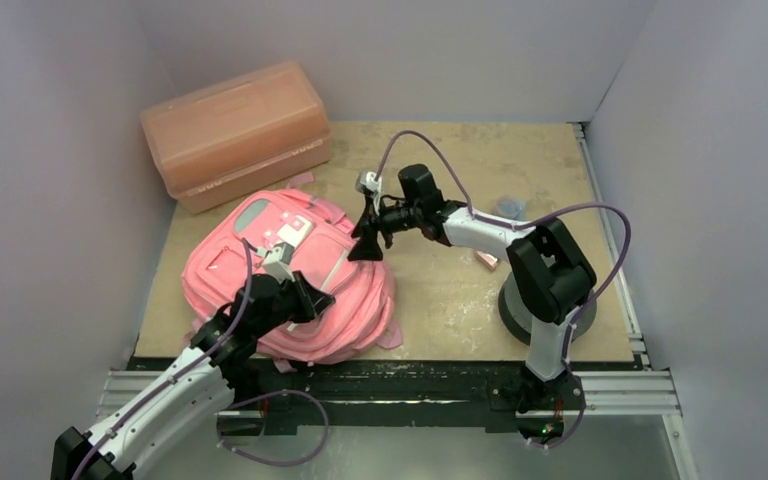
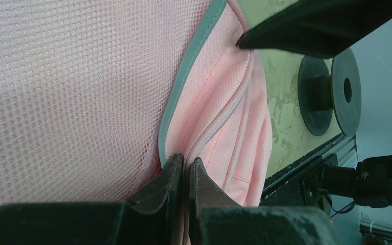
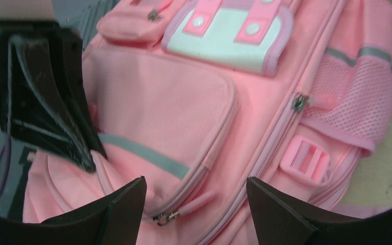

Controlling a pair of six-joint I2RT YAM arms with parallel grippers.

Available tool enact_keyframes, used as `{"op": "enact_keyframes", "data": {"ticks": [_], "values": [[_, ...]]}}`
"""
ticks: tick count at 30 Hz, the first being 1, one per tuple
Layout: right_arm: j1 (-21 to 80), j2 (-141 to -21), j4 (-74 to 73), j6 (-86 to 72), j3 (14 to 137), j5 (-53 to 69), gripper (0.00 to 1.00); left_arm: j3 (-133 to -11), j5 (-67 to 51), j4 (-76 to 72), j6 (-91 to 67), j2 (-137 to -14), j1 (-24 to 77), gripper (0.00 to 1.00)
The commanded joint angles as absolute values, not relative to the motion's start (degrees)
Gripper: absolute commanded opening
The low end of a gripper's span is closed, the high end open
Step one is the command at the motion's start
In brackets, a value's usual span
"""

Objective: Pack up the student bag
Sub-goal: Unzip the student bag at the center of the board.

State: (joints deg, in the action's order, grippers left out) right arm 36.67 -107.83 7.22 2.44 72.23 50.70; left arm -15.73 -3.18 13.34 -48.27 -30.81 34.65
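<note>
The bag [image 1: 358, 300] lies front up on the near left of the table [image 1: 450, 290], and the orange box [image 1: 235, 130] stands behind it. My left claw [image 2: 186, 162] is pressed together on a fold of the bag beside its grey-edged mesh pocket [image 2: 71, 92]. Whether the tips hold a zip pull or bare cloth I cannot make out. My right claw [image 3: 196, 186] is spread wide above the bag's front, holding nothing. If the white flap [image 3: 224, 35] carries writing, it is too blurred to read, and its top is cut off.
</note>
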Motion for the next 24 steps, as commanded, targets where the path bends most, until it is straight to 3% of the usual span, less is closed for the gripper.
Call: {"op": "enact_keyframes", "data": {"ticks": [1, 8, 24], "values": [[36.41, -105.5, 10.4, 20.92, 66.57, 56.96, 0.78, -13.79, -0.77, 19.8, -47.31, -30.77, 34.44, 0.0], [36.62, -108.96, -3.21, 32.85, 73.34, 61.0, 0.71, -14.01, -0.63, 20.29, -47.49, -31.55, 34.45, 0.0], [36.56, -102.22, -5.35, 33.93, 62.66, 63.38, 0.72, -16.01, -0.18, 20.56, -46.38, -32.97, 34.45, 0.0]]}}
